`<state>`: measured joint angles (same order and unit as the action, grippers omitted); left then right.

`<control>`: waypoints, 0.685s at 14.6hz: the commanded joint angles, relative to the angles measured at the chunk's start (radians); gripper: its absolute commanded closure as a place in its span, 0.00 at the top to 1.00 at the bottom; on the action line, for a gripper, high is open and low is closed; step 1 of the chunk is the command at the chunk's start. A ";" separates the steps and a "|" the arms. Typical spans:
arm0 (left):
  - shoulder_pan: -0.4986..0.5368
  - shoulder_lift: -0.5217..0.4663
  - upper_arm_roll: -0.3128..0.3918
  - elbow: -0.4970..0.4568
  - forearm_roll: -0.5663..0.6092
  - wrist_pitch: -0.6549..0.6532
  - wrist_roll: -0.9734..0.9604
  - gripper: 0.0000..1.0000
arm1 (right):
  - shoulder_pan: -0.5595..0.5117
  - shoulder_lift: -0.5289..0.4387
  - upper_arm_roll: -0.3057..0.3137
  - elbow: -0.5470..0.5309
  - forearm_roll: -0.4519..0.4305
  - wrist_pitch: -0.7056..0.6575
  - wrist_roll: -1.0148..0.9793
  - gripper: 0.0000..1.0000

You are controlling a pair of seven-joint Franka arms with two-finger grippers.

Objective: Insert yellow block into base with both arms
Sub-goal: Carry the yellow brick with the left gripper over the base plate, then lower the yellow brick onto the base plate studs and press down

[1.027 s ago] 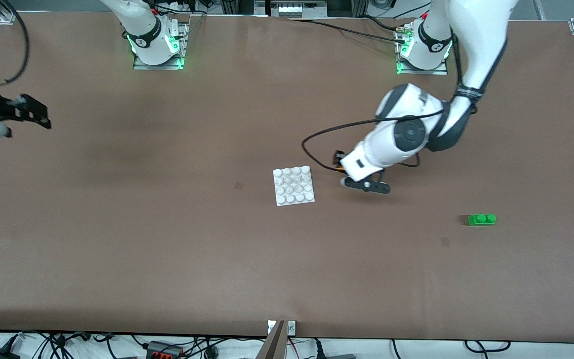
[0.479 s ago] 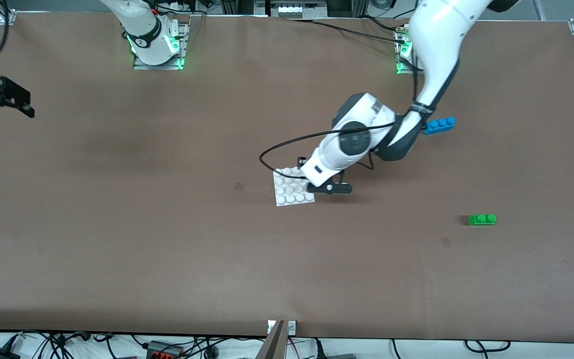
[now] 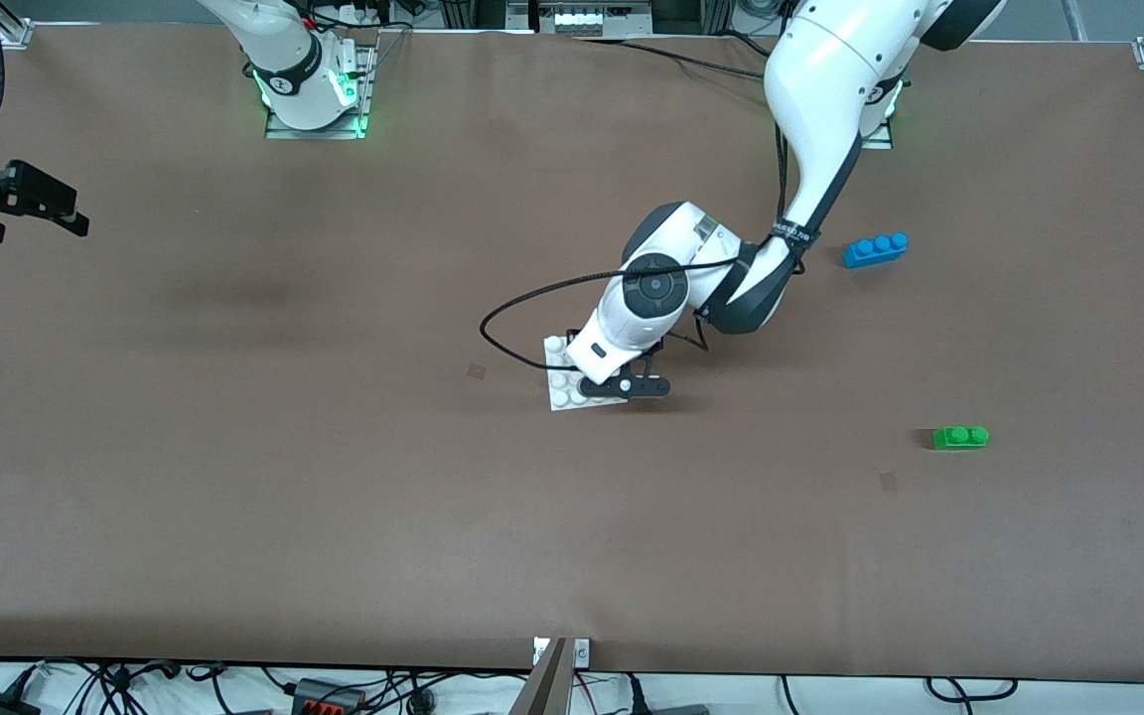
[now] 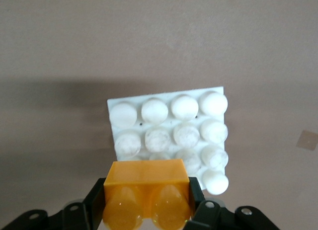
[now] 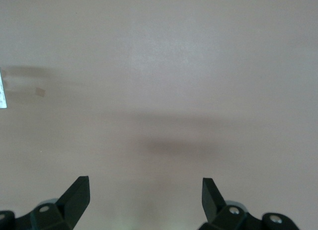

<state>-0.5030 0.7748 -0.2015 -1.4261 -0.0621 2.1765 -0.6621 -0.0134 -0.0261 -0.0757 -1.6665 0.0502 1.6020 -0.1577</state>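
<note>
Left gripper point(image 4: 146, 210) carried one yellow block point(image 4: 147, 197) over base point(image 4: 169, 128) (sixteen studs).

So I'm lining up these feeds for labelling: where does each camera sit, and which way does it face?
Front view: high across the table, facing both bases; shows the left arm over the base, plus the blue brick and green brick.
Left wrist view: on the left arm's wrist, looking down; the left gripper holds the yellow block over the base.
Right wrist view: looking down at bare table between the open right gripper fingers.
Front and left wrist views share the base.
</note>
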 commanded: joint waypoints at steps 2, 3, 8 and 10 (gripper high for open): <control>-0.037 0.046 0.011 0.072 0.015 -0.018 -0.025 0.54 | 0.012 0.049 -0.012 0.108 0.002 -0.031 0.020 1.00; -0.040 0.047 0.011 0.072 0.015 -0.018 -0.024 0.54 | 0.016 0.049 -0.012 0.106 -0.015 -0.036 0.023 1.00; -0.063 0.060 0.011 0.070 0.019 -0.018 -0.025 0.54 | 0.015 0.051 -0.010 0.106 -0.041 -0.039 0.036 1.00; -0.063 0.060 0.011 0.070 0.021 -0.018 -0.028 0.54 | 0.015 0.051 -0.010 0.105 -0.039 -0.051 0.036 1.00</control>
<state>-0.5532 0.8158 -0.2012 -1.3925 -0.0621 2.1759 -0.6669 -0.0075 0.0161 -0.0781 -1.5853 0.0214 1.5831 -0.1425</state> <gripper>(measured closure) 0.317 0.000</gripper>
